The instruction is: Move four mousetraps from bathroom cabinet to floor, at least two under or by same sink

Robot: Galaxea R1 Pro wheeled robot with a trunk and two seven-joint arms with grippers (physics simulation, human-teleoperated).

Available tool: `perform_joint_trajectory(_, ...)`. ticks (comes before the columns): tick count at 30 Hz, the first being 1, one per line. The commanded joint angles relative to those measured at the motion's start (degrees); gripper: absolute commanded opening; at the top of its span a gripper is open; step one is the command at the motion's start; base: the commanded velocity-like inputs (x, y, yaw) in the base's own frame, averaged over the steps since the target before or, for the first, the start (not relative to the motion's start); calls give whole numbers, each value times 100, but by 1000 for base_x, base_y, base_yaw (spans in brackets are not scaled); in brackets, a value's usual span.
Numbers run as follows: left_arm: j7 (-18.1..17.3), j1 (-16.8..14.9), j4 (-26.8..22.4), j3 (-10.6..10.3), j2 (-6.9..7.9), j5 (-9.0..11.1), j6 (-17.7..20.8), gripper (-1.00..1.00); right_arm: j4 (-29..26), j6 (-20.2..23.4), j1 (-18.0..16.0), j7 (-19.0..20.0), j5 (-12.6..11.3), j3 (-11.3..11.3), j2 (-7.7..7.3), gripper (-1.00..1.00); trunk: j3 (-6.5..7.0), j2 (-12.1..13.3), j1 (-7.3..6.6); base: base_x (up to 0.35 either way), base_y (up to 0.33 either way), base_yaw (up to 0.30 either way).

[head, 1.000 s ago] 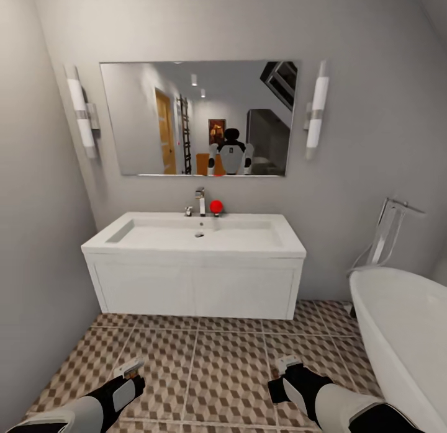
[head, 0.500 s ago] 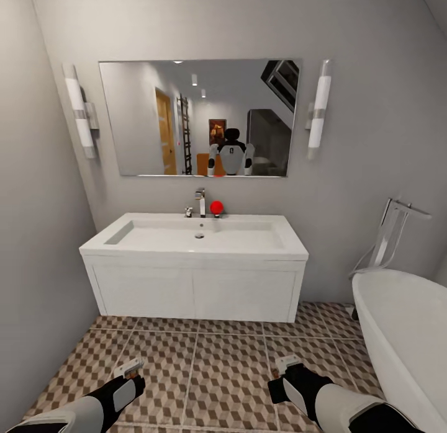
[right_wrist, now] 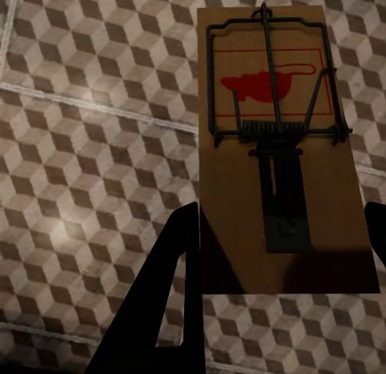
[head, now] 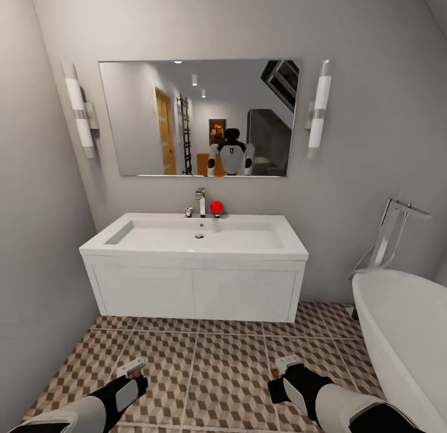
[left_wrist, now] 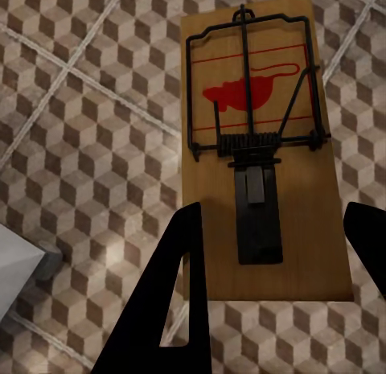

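My left gripper is well above the bathroom floor, shut on a mousetrap, a wooden board with black wire and a red mouse print. The trap sits between the dark fingers above the cube-pattern tiles. My right gripper is shut on a second mousetrap in the same way, well above the floor. The white sink on its wall-hung vanity stands straight ahead, about two tiles beyond both grippers. The cabinet is out of view.
A white bathtub with a chrome floor tap fills the right side, close to my right arm. A grey wall closes the left. A mirror above the sink reflects the robot. A red ball sits by the tap.
The head view shifted slightly between the oldest frame and the middle one. Since then my left gripper has moved slightly to the right. The right arm has not moved.
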Motion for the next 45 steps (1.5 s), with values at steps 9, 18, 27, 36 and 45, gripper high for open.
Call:
perform_joint_trajectory(9,28,-4,-5,15,-80,1,41,-100,-8,29,-2,6,-51,52,-1,-100,-6,-3,0,0,0,0)
perform_joint_trajectory(18,29,-4,-2,10,-269,-12,28,-100,-8,29,-2,-6,-49,58,-1,-100,-132,-284,153,0,0,0)
perform_joint_trajectory(27,45,-4,3,6,-329,-10,34,-100,-8,29,-2,0,-53,56,4,-100,-293,-645,351,0,0,0)
perform_joint_trajectory(36,53,-4,3,6,-329,-13,34,-100,-8,-8,-2,35,-57,49,-8,-100,-455,-1006,549,0,0,0)
perform_joint_trajectory(45,50,-4,0,6,-329,-17,27,-100,-8,-15,-2,35,-51,52,-6,-100,-617,-1367,746,0,0,0)
